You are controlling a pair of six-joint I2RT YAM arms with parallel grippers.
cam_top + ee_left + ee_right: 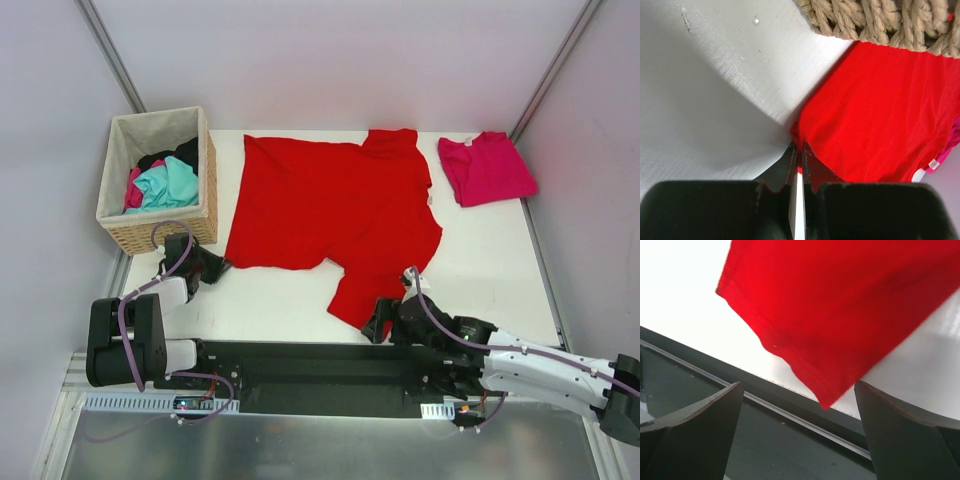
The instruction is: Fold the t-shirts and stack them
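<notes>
The red t-shirt [330, 205] lay spread and somewhat rumpled across the middle of the surface [270, 300], one corner trailing toward the lower centre of the top view. The pink t-shirt [487, 168] sat folded at the upper right, apart from it. A wicker basket [165, 235] stood at the upper left. The left jaws were clenched on the red t-shirt's lower-left corner, just beside the basket. The right jaws stood wide apart with the shirt's lowest corner between them, not gripped. The cloth looked light, limp and prone to bunching. It would likely sag unless held at two points, and the hem corners seemed the best places to pinch.
</notes>
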